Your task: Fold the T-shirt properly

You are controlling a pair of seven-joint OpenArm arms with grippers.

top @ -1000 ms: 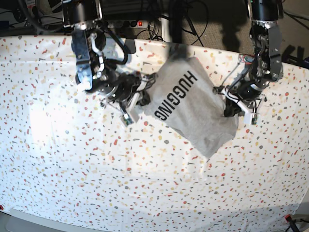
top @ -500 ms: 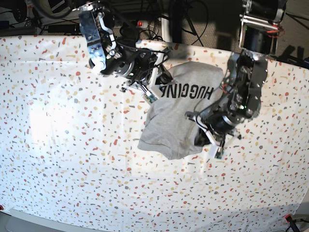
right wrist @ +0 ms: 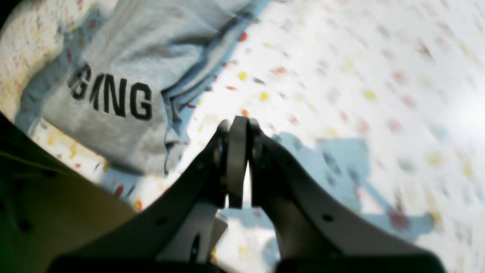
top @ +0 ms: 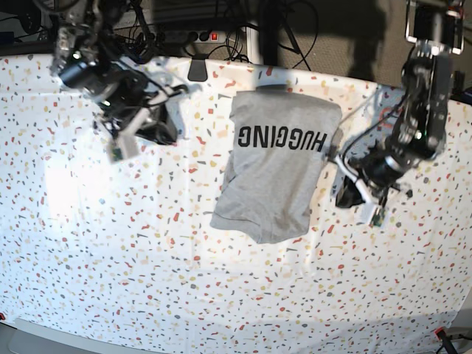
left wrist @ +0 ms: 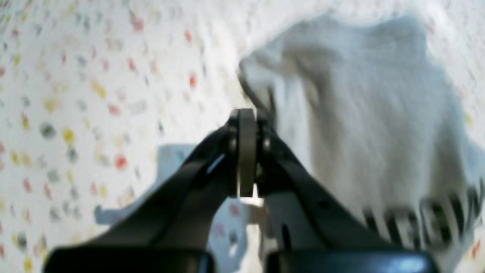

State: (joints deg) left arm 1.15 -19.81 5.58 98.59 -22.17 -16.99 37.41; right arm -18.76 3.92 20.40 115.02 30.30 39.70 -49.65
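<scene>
Lying folded on the surface (top: 110, 280), the T-shirt (top: 276, 173) is left free — left tool (top: 360, 200) and right tool (top: 133, 133) are closed, empty, set apart.

One T-shirt (top: 276, 166) lies on one speckled table (top: 147, 258); two grippers, the left gripper (top: 359, 200) and the right gripper (top: 129, 136), flank it.
</scene>
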